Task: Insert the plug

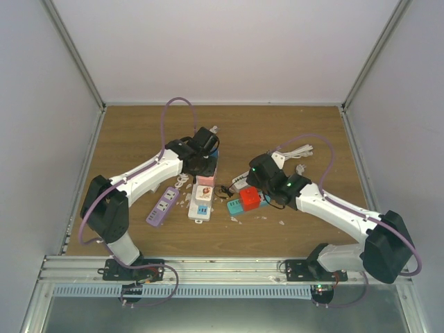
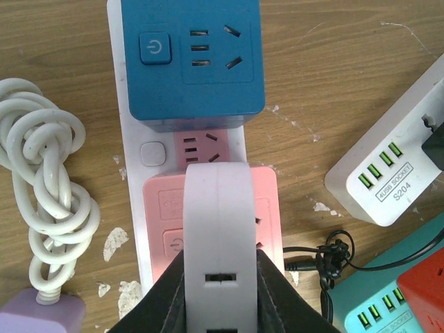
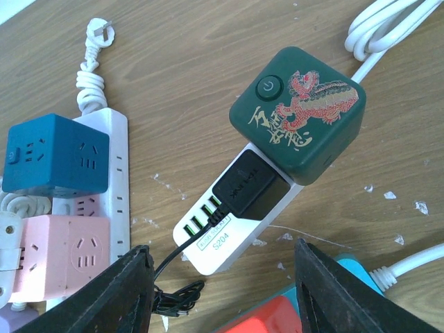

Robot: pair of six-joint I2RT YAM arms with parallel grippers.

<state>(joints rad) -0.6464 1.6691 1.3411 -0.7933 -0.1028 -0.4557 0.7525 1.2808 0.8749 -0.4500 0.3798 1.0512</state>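
Observation:
My left gripper (image 2: pixel 218 281) is shut on a pale, round-ended plug (image 2: pixel 218 229), one black jaw on each of its sides. The plug hangs over a pink cube socket (image 2: pixel 267 208) that sits on a long white power strip (image 2: pixel 130 139), just below a blue cube socket (image 2: pixel 191 62). The plug's underside and the cube's face beneath it are hidden. From above, the left gripper (image 1: pixel 201 151) is over the strip's far end. My right gripper (image 3: pixel 222 277) stands open and empty above a white USB socket block (image 3: pixel 222 239).
The white block carries a black adapter (image 3: pixel 243 187) and a dark green cube (image 3: pixel 298 114). A thin black cable (image 2: pixel 333 253) lies coiled beside it. A red cube (image 1: pixel 250 198) on a teal strip (image 1: pixel 236 206), a purple strip (image 1: pixel 161 206) and a coiled white cord (image 2: pixel 48 201) lie nearby.

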